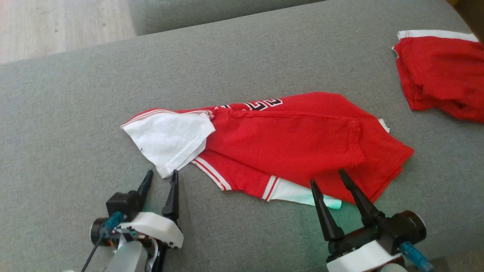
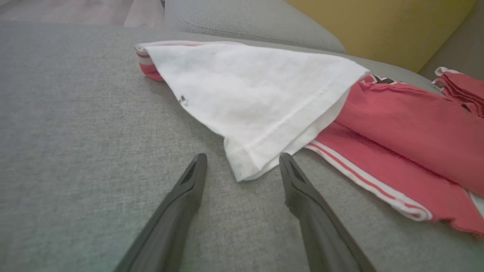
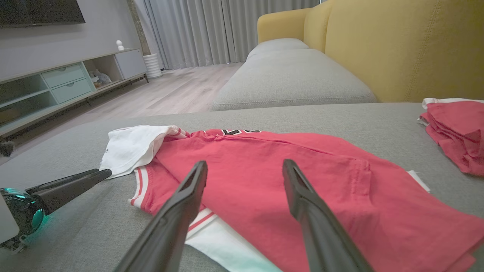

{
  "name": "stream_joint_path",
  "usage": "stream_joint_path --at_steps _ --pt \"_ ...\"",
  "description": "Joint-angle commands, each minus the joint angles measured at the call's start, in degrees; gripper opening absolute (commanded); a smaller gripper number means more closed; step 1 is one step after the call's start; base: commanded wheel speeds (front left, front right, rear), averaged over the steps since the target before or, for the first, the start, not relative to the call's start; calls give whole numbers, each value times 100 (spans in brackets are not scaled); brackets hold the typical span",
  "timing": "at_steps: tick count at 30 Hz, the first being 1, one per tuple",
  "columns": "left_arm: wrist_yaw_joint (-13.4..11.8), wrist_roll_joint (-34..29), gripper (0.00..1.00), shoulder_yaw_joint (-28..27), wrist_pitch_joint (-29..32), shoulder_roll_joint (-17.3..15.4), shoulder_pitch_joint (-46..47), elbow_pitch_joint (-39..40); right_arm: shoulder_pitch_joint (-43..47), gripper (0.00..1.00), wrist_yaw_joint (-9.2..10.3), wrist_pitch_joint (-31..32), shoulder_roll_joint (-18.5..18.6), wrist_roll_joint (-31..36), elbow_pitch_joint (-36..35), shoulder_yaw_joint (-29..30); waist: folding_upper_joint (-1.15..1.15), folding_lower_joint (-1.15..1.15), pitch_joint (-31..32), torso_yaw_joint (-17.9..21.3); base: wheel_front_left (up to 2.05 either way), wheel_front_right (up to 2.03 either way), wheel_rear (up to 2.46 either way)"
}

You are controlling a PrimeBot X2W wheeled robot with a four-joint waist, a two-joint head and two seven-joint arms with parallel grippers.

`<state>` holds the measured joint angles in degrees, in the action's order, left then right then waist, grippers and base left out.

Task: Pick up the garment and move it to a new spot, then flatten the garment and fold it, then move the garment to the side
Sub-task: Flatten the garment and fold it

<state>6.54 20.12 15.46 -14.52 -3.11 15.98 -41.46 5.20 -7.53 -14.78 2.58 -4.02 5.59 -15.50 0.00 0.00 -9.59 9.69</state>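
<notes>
Black tapered fingers point(image 1: 172, 194), white wrist housings point(image 1: 155, 226)

Two garments lie on a grey sofa: one red-and-white jersey point(image 1: 295, 139) at the centre of the head view, and one bunched red garment point(image 1: 442, 75) at two o'clock. There are two robot hands, the left hand point(image 1: 162, 172) at seven o'clock and the right hand point(image 1: 327, 176) at five o'clock. Each has two dark fingers point(image 1: 172, 192) — four in all. There are two grey seat cushions: one front cushion point(image 1: 75, 113) carrying both garments, and one back cushion point(image 1: 211, 11) at twelve o'clock. The right wrist view adds one low cabinet point(image 3: 38, 98) at nine o'clock with two drawers point(image 3: 62, 74), and one white pot point(image 3: 153, 65) at eleven o'clock.
</notes>
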Motion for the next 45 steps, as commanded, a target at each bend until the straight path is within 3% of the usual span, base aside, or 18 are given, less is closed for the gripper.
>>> stream_joint_path --at_steps 1,2,4,8,12,20,24,30,42,43,45 --pt "-30 8 100 -189 -48 -29 247 -38 -238 100 4 -22 30 14 -168 -133 0 0 -32 44 0 0 0" --pt "-23 4 100 -182 -48 -28 291 -102 -241 100 4 -22 30 10 -172 -133 0 0 -40 56 0 0 0" --pt "0 -22 0 -121 -48 -28 355 -246 -243 100 4 -22 30 4 -176 -132 0 0 -49 76 0 0 0" --pt "50 49 0 -93 -48 -37 402 -193 -232 100 4 -22 30 4 -190 -101 0 0 -47 76 0 0 0" --pt "71 55 0 -227 -48 -158 336 459 -240 100 4 -22 30 -41 -171 -5 0 0 -44 13 0 0 0" --pt "85 36 0 -592 -47 -722 431 1810 -873 100 4 -22 255 -320 356 355 0 0 -186 -147 0 0 0" --pt "88 56 0 -591 -5 -942 634 1994 -1296 100 4 4 436 -574 931 601 0 0 -276 -203 0 0 0" --pt "91 130 0 -490 100 -1096 937 2169 -2099 100 4 630 827 -1264 1894 675 0 0 -441 -352 0 0 0" --pt "93 230 0 -271 65 -1116 1007 2137 -2665 100 4 1176 1181 -1797 2703 476 0 0 -513 -526 0 0 0" --pt "93 237 0 -268 60 -1124 1009 2135 -2685 89 4 1172 1187 -1807 2728 451 0 0 -514 -534 0 0 0" --pt "93 249 0 -264 51 -1141 1014 2127 -2718 53 4 1155 1201 -1799 2766 416 0 0 -517 -546 0 0 0"
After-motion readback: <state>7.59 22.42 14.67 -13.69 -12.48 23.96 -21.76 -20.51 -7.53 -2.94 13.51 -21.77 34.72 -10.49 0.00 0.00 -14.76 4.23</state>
